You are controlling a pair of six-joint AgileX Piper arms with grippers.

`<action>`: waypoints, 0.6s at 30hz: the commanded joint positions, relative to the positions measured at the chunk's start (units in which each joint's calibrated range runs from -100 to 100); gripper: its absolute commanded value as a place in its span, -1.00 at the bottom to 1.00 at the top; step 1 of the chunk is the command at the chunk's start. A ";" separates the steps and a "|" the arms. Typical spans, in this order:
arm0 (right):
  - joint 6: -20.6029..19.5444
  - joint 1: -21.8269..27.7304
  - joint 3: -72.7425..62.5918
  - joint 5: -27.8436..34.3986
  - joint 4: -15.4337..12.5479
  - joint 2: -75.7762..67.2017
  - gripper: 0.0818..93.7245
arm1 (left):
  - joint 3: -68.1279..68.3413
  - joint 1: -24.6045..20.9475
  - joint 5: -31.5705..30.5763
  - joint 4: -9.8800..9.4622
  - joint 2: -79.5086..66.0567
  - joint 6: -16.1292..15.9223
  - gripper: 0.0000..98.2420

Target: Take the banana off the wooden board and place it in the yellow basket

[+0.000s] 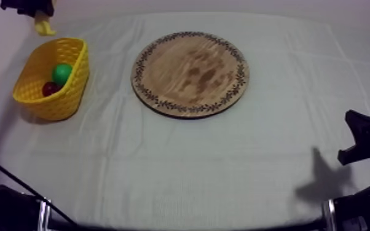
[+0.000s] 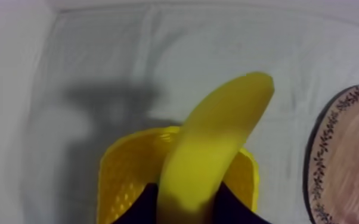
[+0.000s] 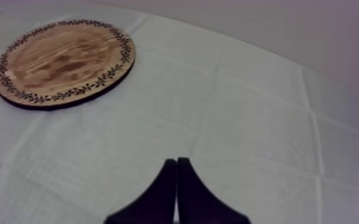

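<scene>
One banana in left end effector by one basket; right end effector closed.

- The left arm comes in at the far left, with the left tool raised clear of the bench.
- Its two black fingers are closed round a banana, one on each side of the fruit's near end. The rest of the banana sticks out well past the fingertips.
- The right arm sits low at its own side of the bench.
- The right tool has its fingers pressed together in a narrow wedge with nothing between them, and the tips point out over the bench.
</scene>
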 commanded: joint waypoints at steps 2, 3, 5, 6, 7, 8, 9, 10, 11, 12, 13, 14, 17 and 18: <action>0.02 0.00 -0.03 -0.02 0.00 0.00 -0.99 | 0.15 -1.06 -0.68 -0.08 5.19 0.07 -0.41; 0.02 0.00 -0.03 -0.02 0.00 0.00 -0.99 | 0.59 -1.40 -0.89 -0.16 6.17 0.07 -0.42; 0.01 0.00 -0.03 -0.02 0.00 0.00 -0.99 | 2.31 -2.08 -1.21 -0.31 7.72 -0.10 -0.44; 0.01 0.00 -0.03 -0.02 0.00 0.00 -0.99 | 3.53 -2.42 -1.58 -0.42 8.32 -0.18 -0.44; 0.01 0.00 -0.03 -0.02 0.00 0.00 -0.99 | 4.83 -2.74 -2.08 -0.56 8.80 -0.19 -0.44; 0.01 0.00 -0.03 -0.02 0.00 0.00 -0.99 | 6.07 -3.05 -2.55 -0.67 9.21 -0.17 -0.44; 0.01 0.00 -0.03 -0.02 0.00 0.00 -0.99 | 7.14 -3.34 -2.93 -0.74 9.52 -0.21 -0.44; 0.01 0.00 -0.03 -0.02 0.00 0.00 -0.99 | 7.95 -3.62 -3.21 -0.80 9.77 -0.29 -0.44; 0.01 0.00 -0.03 -0.02 0.00 0.00 -0.99 | 8.56 -3.87 -3.42 -0.85 9.94 -0.38 -0.44; 0.01 0.00 -0.03 -0.02 0.00 0.00 -0.99 | 8.91 -4.08 -3.49 -0.89 10.06 -0.50 -0.44; 0.01 0.00 -0.03 -0.02 0.00 0.00 -0.99 | 9.09 -4.28 -3.48 -0.91 10.14 -0.65 -0.45; 0.01 0.00 -0.03 -0.02 0.00 0.00 -0.99 | 9.15 -4.43 -3.44 -0.93 10.20 -0.84 -0.45; 0.01 0.00 -0.03 -0.02 0.00 0.00 -0.99 | 9.53 -4.76 -3.27 -0.80 9.97 -1.48 -0.45; 0.01 0.00 -0.03 -0.02 0.00 0.00 -0.99 | 9.86 -4.81 -3.23 -0.77 9.79 -1.64 -0.45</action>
